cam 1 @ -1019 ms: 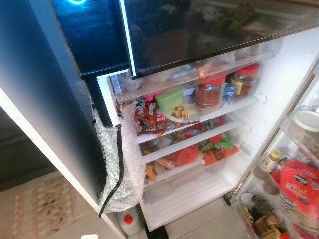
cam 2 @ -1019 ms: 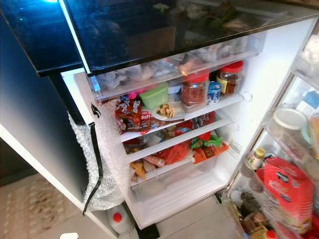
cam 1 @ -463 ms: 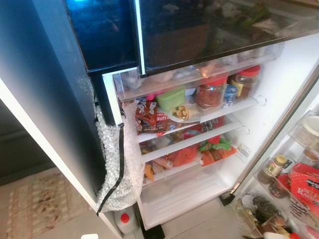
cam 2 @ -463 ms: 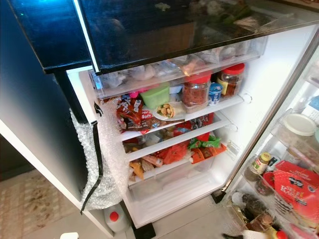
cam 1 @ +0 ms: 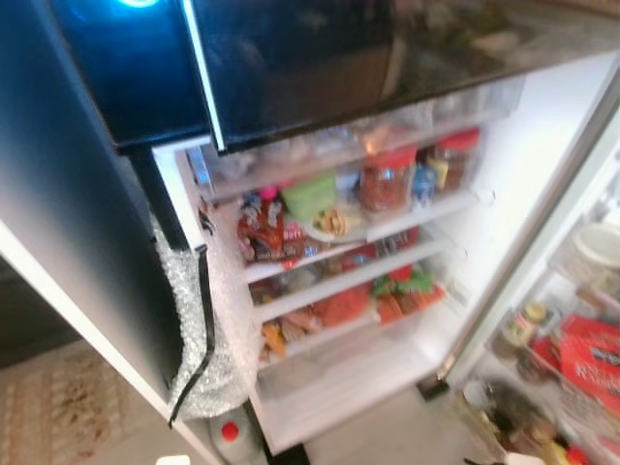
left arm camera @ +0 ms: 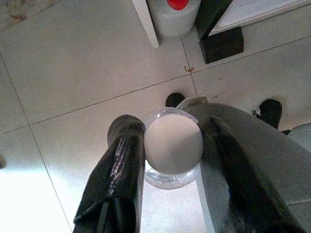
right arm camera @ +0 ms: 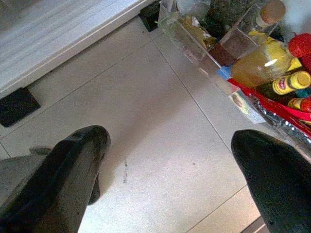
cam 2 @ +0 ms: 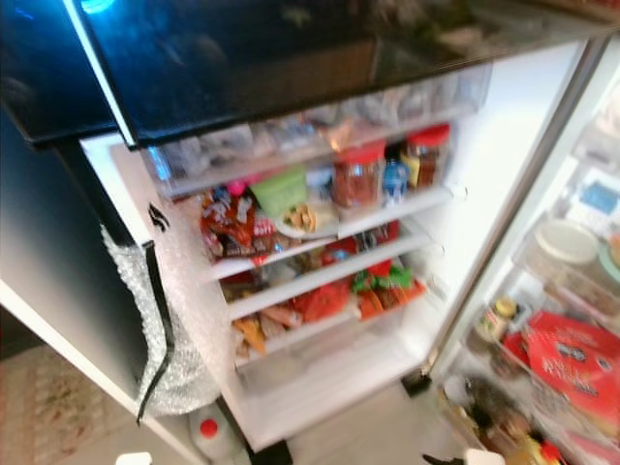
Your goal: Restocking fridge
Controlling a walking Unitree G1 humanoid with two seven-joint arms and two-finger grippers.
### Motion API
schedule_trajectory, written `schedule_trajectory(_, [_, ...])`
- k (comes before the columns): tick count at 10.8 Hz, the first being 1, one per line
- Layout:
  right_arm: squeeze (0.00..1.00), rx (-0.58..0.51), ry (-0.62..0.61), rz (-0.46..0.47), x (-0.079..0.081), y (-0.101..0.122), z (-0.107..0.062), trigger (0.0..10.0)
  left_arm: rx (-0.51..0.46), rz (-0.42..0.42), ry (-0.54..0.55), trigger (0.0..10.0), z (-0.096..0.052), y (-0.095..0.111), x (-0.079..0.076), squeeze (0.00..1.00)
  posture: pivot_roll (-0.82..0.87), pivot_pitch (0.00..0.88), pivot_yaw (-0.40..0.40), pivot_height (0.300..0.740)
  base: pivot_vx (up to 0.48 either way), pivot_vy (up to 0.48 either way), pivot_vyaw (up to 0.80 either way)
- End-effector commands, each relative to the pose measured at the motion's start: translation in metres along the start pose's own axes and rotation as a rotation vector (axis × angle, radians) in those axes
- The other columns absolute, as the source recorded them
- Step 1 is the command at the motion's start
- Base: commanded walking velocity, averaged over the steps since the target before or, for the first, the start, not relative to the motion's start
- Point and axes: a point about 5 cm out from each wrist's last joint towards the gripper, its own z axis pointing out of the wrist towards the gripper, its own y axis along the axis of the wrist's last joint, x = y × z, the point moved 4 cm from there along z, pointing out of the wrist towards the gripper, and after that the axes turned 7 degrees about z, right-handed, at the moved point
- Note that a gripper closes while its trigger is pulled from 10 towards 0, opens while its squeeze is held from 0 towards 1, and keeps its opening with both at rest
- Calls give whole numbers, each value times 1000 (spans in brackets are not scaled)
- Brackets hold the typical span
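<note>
Left wrist view: the left gripper (left arm camera: 170,145) has its two black fingers closed around a clear plastic bottle with a white cap (left arm camera: 173,144), held low over the pale tiled floor (left arm camera: 73,68). The right gripper (right arm camera: 170,170) hangs spread wide and empty. The open white fridge (cam 1: 504,184) has crowded shelves, so the bottle may knock the red-lidded jars (cam 1: 386,179) or slip, gripped only near its cap.

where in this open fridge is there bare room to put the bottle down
The bottom shelf, below the snack packets, looks bare and is the freest patch. The two shelves above are packed. The top shelf is crowded by red-lidded jars and a green tub. The left gripper holds the white-capped bottle.
</note>
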Motion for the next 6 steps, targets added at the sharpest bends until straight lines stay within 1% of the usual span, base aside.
schedule_trajectory(1, [0,27,-18,15,-8,-7,-2,10000,20,13,-5,10000,-1,-7,-1,0,-147,0,16,740,0,-337,0])
schedule_trajectory(2, [0,44,-34,18,-17,-11,-4,10000,21,18,-5,10000,-1,-7,0,0,-149,0,18,740,0,-337,0])
schedule_trajectory(3, [0,53,-40,19,-19,-14,-5,10000,21,21,-7,10000,-1,-7,0,0,-151,0,19,740,0,-334,0])
schedule_trajectory(6, [0,54,-38,14,-17,-13,-5,10000,20,22,-8,10000,-1,-7,0,0,-150,0,16,740,0,-336,0])
